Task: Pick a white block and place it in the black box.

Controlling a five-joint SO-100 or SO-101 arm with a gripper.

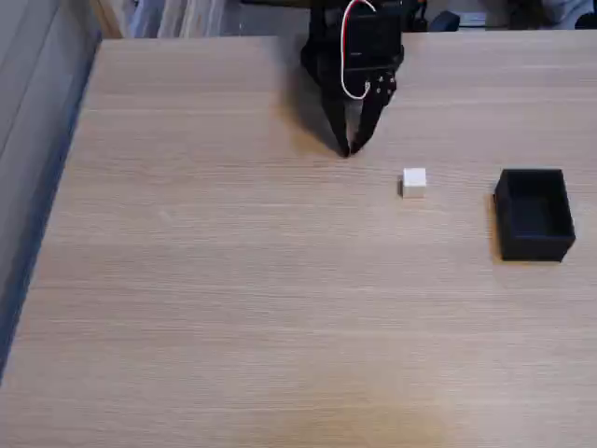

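Bare table (233, 308) all round white block (414, 182); black box (534, 214) well apart

The desk (233, 308) has a light wood-grain surface, with the grain running left to right in the fixed view. Its left edge runs diagonally from upper right to lower left. Beyond that edge stands a grey partition (33, 112). Behind the far edge of the desk, blurred pale and dark objects are present; they cannot be identified.
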